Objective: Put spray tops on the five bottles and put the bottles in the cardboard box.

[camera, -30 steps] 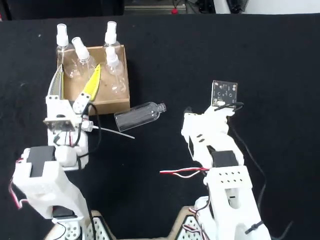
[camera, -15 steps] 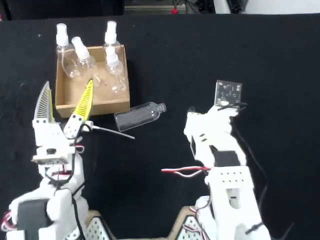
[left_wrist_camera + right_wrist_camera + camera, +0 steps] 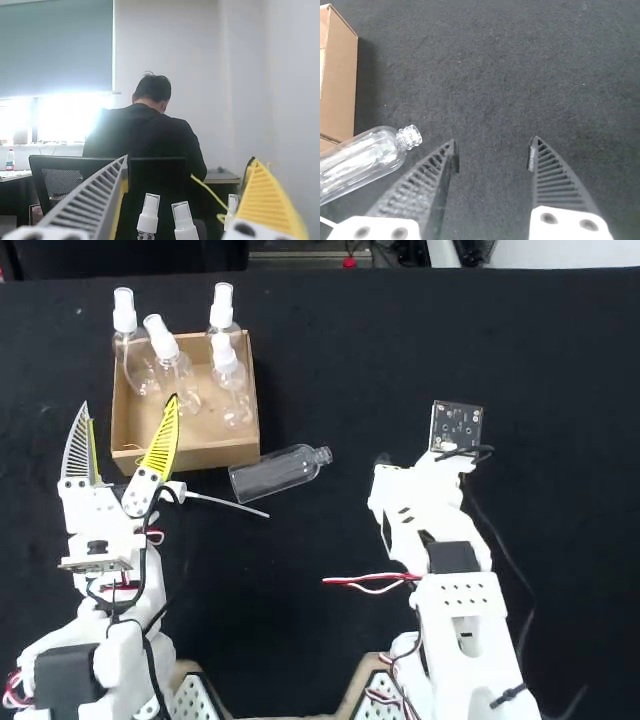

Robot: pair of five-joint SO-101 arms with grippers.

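Observation:
The cardboard box (image 3: 186, 447) stands at the back left with several clear bottles with white spray tops (image 3: 165, 348) upright in it. An uncapped clear bottle (image 3: 278, 470) lies on its side just right of the box. A loose spray top (image 3: 176, 491) with its long tube lies in front of the box. My left gripper (image 3: 128, 406) is open and empty, raised over the box's front left corner; its view shows the spray tops (image 3: 149, 207) between the fingers. My right gripper (image 3: 492, 152) is open above bare mat, the bottle's neck (image 3: 410, 136) just beside one finger.
Black mat covers the table. The right arm (image 3: 420, 505) sits right of centre, with its wrist camera board (image 3: 455, 427) above it. The box's corner (image 3: 335, 75) shows in the right wrist view. A person sits in the room behind, away from the table.
My left arm has drawn back from over the box toward its base and tilted its open gripper upward. The right arm has barely shifted.

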